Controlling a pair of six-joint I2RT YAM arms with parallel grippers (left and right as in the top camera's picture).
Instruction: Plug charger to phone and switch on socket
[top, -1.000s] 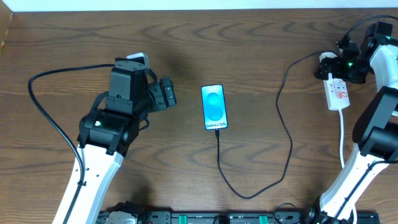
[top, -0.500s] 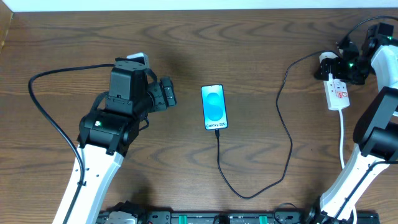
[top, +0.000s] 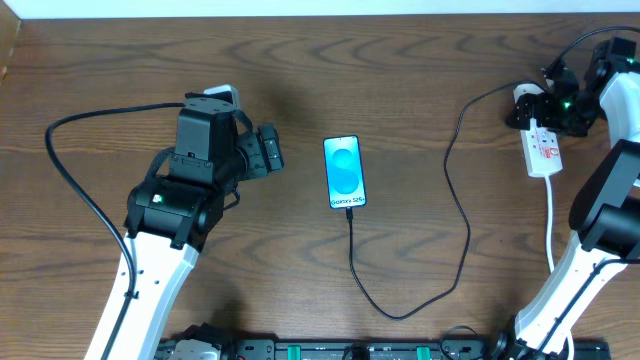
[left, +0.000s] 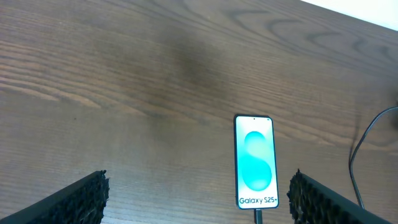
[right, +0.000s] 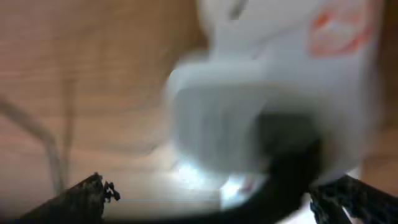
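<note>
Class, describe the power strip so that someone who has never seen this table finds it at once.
Take the wooden table and look to its right edge, beside the right gripper. There lies the socket, a narrow white strip with red markings and a white cord. Unlike the phone in the middle, it is white, with no screen.

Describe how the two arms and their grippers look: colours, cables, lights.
Both pair white lower shells with black joint and wrist housings. The left arm carries a small green light and trails a thick black cable. The right arm also glows green near its wrist. The left gripper and right gripper are black, and the fingers have rough black padding.
</note>
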